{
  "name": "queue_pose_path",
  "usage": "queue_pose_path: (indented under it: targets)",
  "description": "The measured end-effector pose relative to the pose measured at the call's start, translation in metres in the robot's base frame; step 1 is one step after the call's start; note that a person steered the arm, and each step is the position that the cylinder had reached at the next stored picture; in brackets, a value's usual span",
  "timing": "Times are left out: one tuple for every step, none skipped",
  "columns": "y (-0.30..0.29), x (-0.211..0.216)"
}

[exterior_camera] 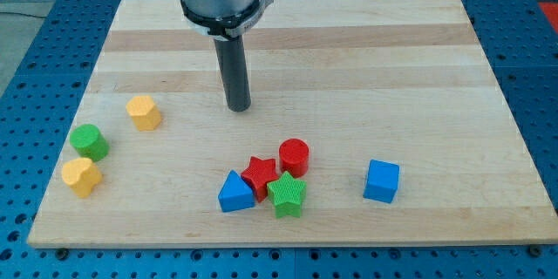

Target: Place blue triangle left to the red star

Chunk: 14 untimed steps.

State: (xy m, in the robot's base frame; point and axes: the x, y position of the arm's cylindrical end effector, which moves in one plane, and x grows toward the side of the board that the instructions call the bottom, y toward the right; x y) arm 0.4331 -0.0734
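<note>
My tip (238, 107) is a bare rod, no jaws, holding nothing. Blue triangle (235, 193) lies straight toward the view's bottom from it, well apart, already touching red star (260, 173) on its lower-left w/ green star (287, 193) right of both. Judging by that, only a small nudge is left, if any.

a pale wooden counter (366, 61) is seen carrying eight blocks. a blue triangle (235, 193), red star (259, 173), green star (287, 194) and red cylinder (294, 156) are clustered near the view's bottom. a blue cube (381, 180) is set apart at right; a yellow hexagon (144, 112), green cylinder (89, 141) and yellow heart (81, 176) are at left.
</note>
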Motion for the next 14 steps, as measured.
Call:
queue_pose_path:
  targets:
    - [0.000, 0.001]
    - [0.000, 0.002]
    - [0.019, -0.001]
    - [0.097, -0.033]
    - [0.203, 0.002]
    - [0.235, 0.090]
    - [0.189, 0.170]
    - [0.103, 0.179]
    - [0.071, 0.171]
    - [0.071, 0.132]
    - [0.080, 0.123]
    - [0.099, 0.148]
    - [0.116, 0.132]
    - [0.114, 0.110]
